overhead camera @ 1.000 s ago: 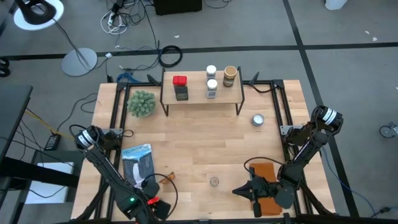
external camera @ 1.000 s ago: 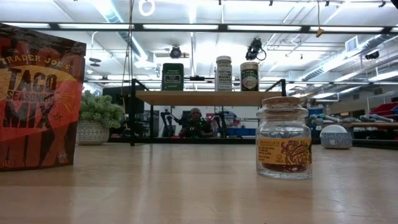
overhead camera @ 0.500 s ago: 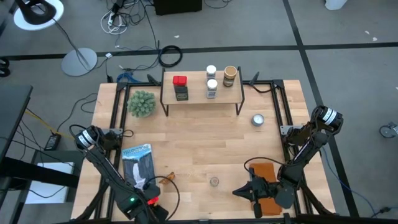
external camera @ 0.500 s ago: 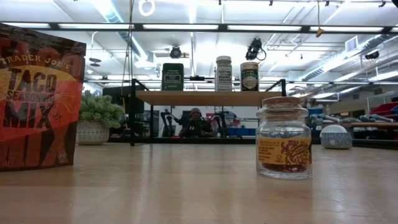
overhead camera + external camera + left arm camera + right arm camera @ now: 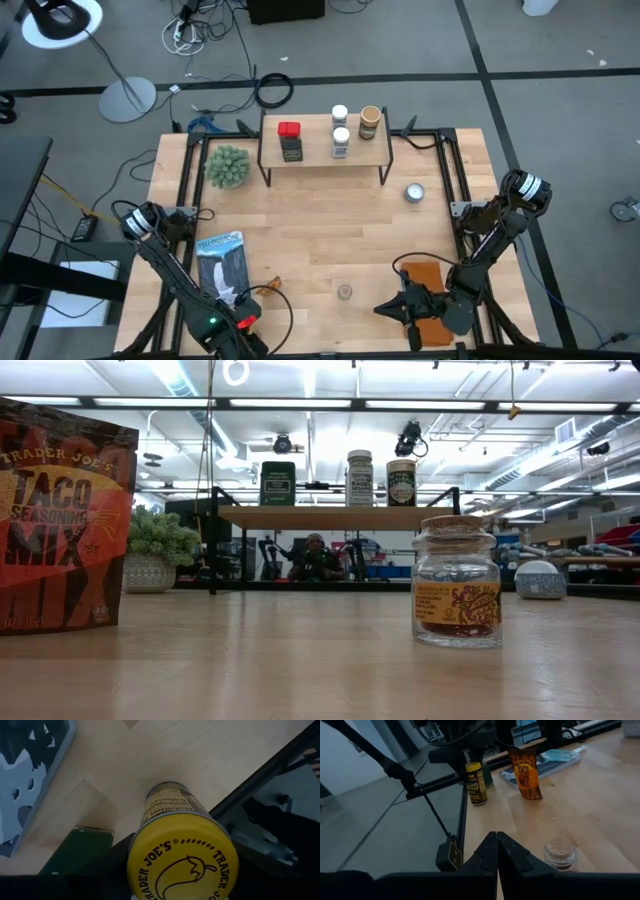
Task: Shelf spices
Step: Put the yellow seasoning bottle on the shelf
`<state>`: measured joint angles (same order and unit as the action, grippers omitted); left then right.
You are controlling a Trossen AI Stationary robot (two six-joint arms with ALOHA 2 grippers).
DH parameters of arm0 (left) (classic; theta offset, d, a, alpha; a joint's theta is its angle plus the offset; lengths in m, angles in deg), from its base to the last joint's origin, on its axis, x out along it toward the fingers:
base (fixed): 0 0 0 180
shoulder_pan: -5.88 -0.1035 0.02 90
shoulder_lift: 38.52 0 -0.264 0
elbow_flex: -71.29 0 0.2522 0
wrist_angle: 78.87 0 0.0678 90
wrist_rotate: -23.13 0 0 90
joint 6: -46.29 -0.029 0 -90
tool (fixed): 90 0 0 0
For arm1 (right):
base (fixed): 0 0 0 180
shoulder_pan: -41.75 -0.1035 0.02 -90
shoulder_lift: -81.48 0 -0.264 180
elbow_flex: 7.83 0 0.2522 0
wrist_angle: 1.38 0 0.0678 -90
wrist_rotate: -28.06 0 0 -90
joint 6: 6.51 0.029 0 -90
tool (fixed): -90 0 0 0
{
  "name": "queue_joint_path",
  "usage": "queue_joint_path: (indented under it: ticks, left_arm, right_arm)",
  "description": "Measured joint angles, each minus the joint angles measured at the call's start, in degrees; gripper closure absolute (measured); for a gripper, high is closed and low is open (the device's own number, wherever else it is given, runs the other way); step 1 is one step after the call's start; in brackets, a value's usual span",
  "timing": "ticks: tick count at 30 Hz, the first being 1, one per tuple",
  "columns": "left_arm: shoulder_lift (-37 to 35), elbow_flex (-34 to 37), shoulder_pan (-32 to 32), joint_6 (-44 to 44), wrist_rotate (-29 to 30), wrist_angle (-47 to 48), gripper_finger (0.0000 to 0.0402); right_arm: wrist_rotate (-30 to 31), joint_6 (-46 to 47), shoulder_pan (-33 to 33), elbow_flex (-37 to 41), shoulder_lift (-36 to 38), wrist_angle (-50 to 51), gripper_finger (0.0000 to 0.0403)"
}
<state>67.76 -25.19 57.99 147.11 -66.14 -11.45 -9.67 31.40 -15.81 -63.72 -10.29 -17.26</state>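
From above, the shelf [image 5: 323,147] is standing at upper centre of the counter [image 5: 330,225], already carrying four spices [image 5: 340,131]. The left claw [image 5: 243,322] is sitting at the lower left edge, the right claw [image 5: 400,306] at lower right beside an orange packet [image 5: 428,292].

At counter level, a cork-topped jar [image 5: 457,595] is standing right of centre and a taco seasoning packet [image 5: 62,515] is filling the left edge.

The left wrist view is showing a yellow-lidded jar [image 5: 181,857] upright near the counter's edge, close under the camera (whether the fingers are gripping it I cannot tell); a careless closing could knock it off.

In the right wrist view, that claw's [image 5: 496,851] fingers are pressed together, holding nothing.
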Motion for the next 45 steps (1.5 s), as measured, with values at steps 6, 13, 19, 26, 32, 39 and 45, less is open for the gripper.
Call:
queue_joint_path:
  ticks: [6, 13, 19, 26, 32, 39, 45]
  left_arm:
    - [0.0, -2.6, -1.0, -2.8, -0.2, 1.5, 0.0161]
    - [-0.1, -9.7, -4.0, -11.1, 1.6, 9.1, 0.0161]
    - [-0.1, -18.1, -9.0, -22.7, 1.8, 19.6, 0.0161]
    - [-0.2, -27.3, -18.2, -41.6, 2.6, 28.7, 0.0161]
    - [-0.2, -32.7, -28.7, -58.6, 3.3, 33.7, 0.0161]
    - [-0.2, -38.1, -41.9, -77.2, 0.6, 36.5, 0.0161]
    - [-0.2, -42.6, -52.6, -91.7, -0.9, 36.4, 0.0161]
  right_arm:
    - [-1.5, 2.4, 0.0, 0.0, 0.0, 0.2, 0.0402]
    - [-1.5, 2.1, 0.1, 0.0, 0.0, 1.8, 0.0402]
    - [-1.5, 1.6, 1.5, 0.0, 0.0, 4.2, 0.0402]
    - [-2.0, -2.7, 3.7, 0.0, 0.0, 4.5, 0.0401]
    - [-3.9, -4.3, 5.5, 0.0, 0.0, 5.9, 0.0399]
    - [-4.5, -4.5, 5.7, 0.0, 0.0, 8.7, 0.0398]
    - [-3.0, -3.2, 6.4, 0.0, 0.0, 12.2, 0.0399]
